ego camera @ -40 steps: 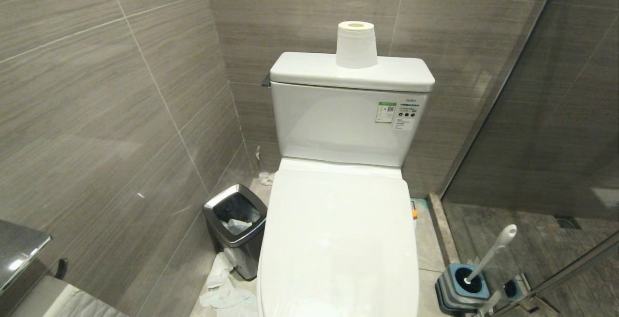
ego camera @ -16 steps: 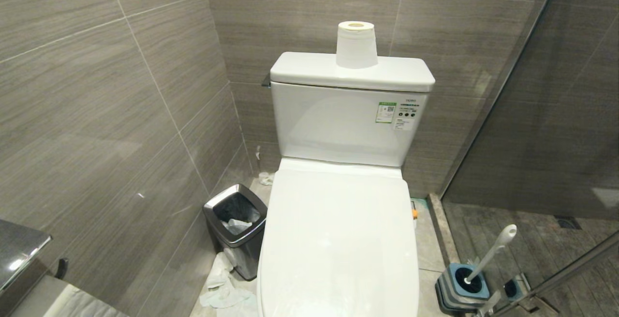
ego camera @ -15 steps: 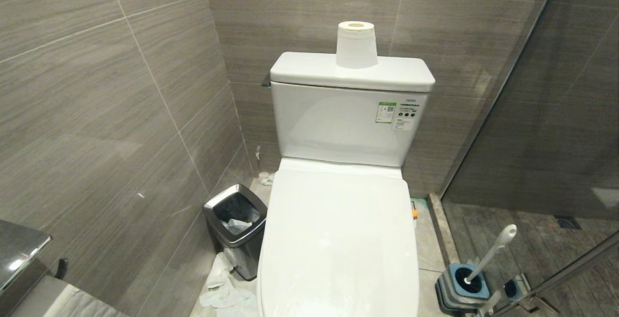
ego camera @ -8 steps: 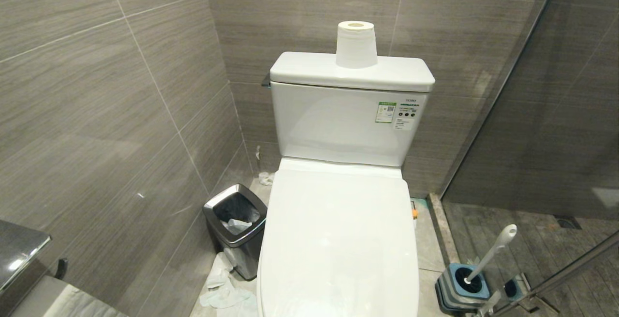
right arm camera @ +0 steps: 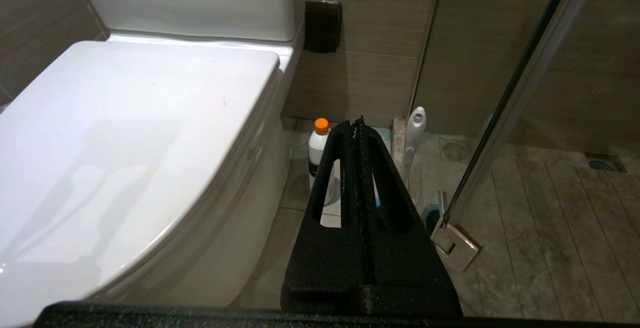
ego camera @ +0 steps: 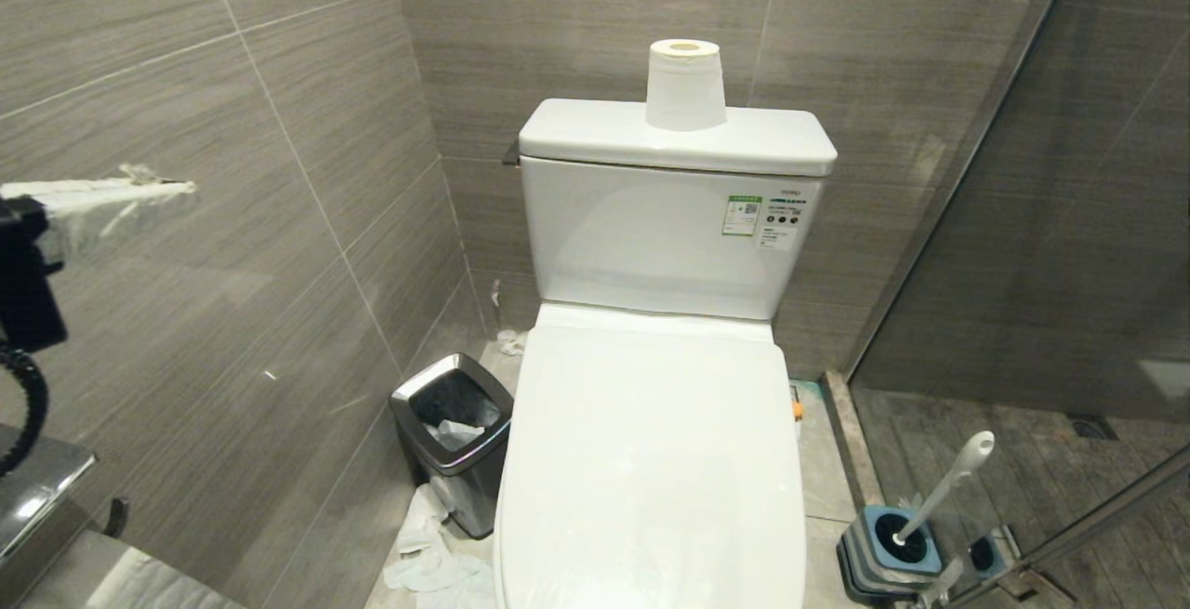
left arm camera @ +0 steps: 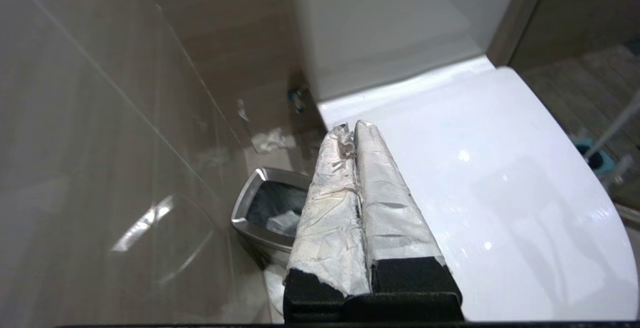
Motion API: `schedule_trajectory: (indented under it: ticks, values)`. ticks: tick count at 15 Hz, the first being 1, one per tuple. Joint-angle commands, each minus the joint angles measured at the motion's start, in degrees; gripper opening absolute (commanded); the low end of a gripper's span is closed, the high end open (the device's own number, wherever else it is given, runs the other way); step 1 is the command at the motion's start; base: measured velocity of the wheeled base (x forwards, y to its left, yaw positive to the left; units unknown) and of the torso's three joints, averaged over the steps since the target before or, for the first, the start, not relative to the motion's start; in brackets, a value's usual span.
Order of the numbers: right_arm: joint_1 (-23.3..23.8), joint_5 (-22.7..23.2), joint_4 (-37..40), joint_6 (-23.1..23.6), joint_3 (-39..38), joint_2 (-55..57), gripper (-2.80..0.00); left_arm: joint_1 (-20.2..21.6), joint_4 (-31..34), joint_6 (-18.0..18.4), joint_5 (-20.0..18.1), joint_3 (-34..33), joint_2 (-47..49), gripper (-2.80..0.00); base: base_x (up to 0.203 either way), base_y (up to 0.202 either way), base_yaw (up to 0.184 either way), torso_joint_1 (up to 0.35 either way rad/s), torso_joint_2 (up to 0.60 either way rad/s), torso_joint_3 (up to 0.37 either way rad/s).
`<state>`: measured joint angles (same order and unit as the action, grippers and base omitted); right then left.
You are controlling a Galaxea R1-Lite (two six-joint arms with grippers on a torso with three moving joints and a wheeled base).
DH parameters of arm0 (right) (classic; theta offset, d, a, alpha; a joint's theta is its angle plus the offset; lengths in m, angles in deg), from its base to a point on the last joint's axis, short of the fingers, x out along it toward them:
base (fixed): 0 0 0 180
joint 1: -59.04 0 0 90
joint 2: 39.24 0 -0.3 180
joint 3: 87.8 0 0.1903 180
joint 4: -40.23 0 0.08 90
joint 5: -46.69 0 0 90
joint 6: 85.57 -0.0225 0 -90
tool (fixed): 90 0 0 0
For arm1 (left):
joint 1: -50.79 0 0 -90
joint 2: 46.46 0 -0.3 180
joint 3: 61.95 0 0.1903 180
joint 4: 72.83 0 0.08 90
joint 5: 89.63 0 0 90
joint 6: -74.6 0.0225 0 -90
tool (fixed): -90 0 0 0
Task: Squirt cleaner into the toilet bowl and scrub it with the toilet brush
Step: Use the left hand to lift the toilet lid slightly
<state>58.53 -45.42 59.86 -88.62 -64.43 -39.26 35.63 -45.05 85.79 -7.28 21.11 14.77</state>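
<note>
Here the toilet bowl itself is hidden: the white toilet lid (ego camera: pixel 651 469) lies flat and closed over it, below the cistern (ego camera: pixel 665 237), whose top carries a roll of toilet paper (ego camera: pixel 686 86) near its back edge. The cleaner (right arm camera: pixel 318 150), a white bottle with an orange cap, stands upright on the floor just beside the right side of the toilet's base, seen best in the right wrist view. The toilet brush (ego camera: pixel 944 488) leans in its blue-and-grey holder (ego camera: pixel 888 549) on the floor further right, by the foot of the glass shower door (right arm camera: pixel 505 97).

The left arm is raised at the left edge of the head view, level and pointing toward the tiled wall, well apart from the toilet. The left gripper (left arm camera: pixel 352 130) has its paper-wrapped fingers pressed together with nothing between them; from its wrist view it hangs above the steel-rimmed trash bin (ego camera: pixel 456 437) and the lid's left edge. The right gripper (right arm camera: pixel 357 123) is low beside the toilet, its black fingers likewise pressed together and empty, pointing toward the cleaner and brush without touching them.
</note>
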Motion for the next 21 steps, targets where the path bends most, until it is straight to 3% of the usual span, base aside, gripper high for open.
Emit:
schedule_trajectory:
  ticks: [1, 5, 8, 11, 12, 16, 18, 21]
  values:
    - [-0.02, 0.00, -0.04, -0.02, -1.41, 0.02, -2.80, -0.76, 0.02, -0.03, -0.68, 0.34, 7.26, -2.80, 0.000, 0.000, 0.000, 0.000, 0.00, 0.000]
    - [-0.02, 0.04, -0.10, -0.02, -1.41, 0.02, -2.80, 0.49, -0.06, -1.09, -11.07, 3.53, 18.52, -2.80, 0.000, 0.000, 0.000, 0.000, 0.00, 0.000]
    - [-0.02, 0.00, -0.04, -0.02, -1.41, 0.02, -2.80, 2.00, 3.32, -7.42, -23.77, 10.39, 26.39, -2.80, 0.000, 0.000, 0.000, 0.000, 0.00, 0.000]
    - [-0.02, 0.00, -0.04, -0.02, -1.41, 0.02, -2.80, 5.18, 6.78, -10.44, -38.13, 13.44, 31.76, -2.80, 0.000, 0.000, 0.000, 0.000, 0.00, 0.000]
    - [-0.02, 0.00, -0.04, -0.02, -1.41, 0.02, -2.80, 5.92, 7.17, -12.00, -40.75, 14.24, 33.42, -2.80, 0.000, 0.000, 0.000, 0.000, 0.00, 0.000]
    - [-0.02, 0.00, -0.05, -0.02, -1.41, 0.02, -2.80, 8.81, 7.97, -25.16, -50.35, 19.60, 42.63, -2.80, 0.000, 0.000, 0.000, 0.000, 0.00, 0.000]
    - [-0.02, 0.09, -0.12, -0.02, -1.41, 0.02, -2.80, 11.08, 8.03, -26.25, -57.76, 21.66, 46.94, -2.80, 0.000, 0.000, 0.000, 0.000, 0.00, 0.000]
    - [-0.02, 0.00, -0.10, -0.02, -1.41, 0.02, -2.80, 13.12, 8.13, -26.47, -59.76, 22.94, 52.52, -2.80, 0.000, 0.000, 0.000, 0.000, 0.00, 0.000]
